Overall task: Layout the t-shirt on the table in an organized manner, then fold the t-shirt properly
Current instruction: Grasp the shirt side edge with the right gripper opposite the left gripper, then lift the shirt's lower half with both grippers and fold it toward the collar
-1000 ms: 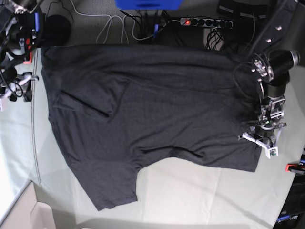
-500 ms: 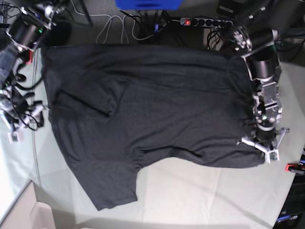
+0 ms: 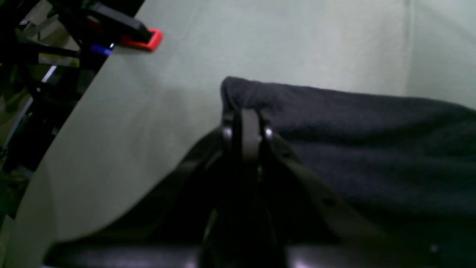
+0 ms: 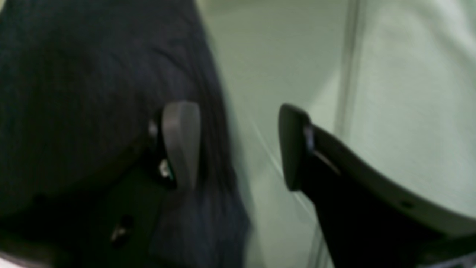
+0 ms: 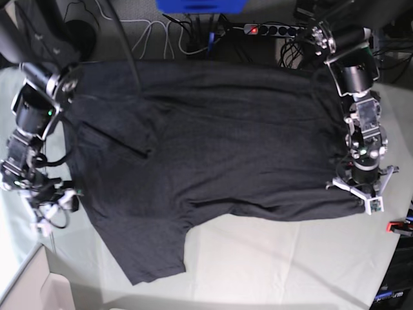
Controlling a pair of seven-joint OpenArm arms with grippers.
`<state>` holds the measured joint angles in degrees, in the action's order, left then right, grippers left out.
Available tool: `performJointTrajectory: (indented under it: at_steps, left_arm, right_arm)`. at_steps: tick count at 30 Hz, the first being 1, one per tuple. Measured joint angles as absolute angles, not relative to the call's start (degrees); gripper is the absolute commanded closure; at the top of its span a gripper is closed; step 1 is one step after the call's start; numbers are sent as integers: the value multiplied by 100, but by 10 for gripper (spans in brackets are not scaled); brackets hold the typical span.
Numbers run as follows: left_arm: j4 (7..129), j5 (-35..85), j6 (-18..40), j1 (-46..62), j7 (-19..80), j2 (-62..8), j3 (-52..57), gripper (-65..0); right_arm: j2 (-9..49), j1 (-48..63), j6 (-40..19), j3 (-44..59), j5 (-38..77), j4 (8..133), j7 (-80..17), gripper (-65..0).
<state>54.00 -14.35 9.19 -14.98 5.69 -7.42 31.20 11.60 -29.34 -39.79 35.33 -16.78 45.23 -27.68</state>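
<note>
Behind table (image 5: 271, 258) (cables (image 5: 161, 32), power strip (image 5: 277, 30)); t-shirt (image 5: 213, 148) spread flat.

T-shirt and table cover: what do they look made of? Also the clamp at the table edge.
The t-shirt: soft matte knit, probably cotton jersey; it drapes in loose folds and shows a fuzzy weave in the left wrist view. The table cover: pale grey-green woven cloth, matte, with faint creases and a seam line. The clamp: red with a black handle, smooth and slightly glossy, likely plastic, though too blurred to be sure.
</note>
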Motion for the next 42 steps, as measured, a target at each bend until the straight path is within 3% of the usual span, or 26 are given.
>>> performJointTrajectory:
  at_steps: [5,9,22,33,35,41,42]
  left_arm:
    - [5393,-1435,921,-1498,558,-742,3129,-3]
    - [5365,-1437,921,-1494,563,-742,3129,-3]
    - [5363,-1437,921,-1505,580,-742,3118,-3]
    - [5356,-1437,921,-1496,578,-794,3111,-3]
    - [5354,-1439,921,-1494,582,-797,3114,-3]
    - [5352,-1439,921,-1494,580,-799,3114,-3]
    - [5352,-1439,921,-1494,582,-799,3114,-3]
  right_arm:
    - [1155,-3057,-3983,3533,-1743,3417,-1669,-375]
    - [1177,-2993,-3981,3529,-1758,3288,-1116,-388]
    - [1188,-3004,-3269,3524,-1750,3269,-650,-388]
    - [1234,-2954,-2731,2814,-1671,2530,-213,-378]
    - [1236,-2947,-2733,2803,-1671,2530,-207,-328]
    - [1236,-2950,-2707,2805,-1671,2526,-233,-7]
    - [1234,-2950,-2709,2805,-1669,2526,-231,0]
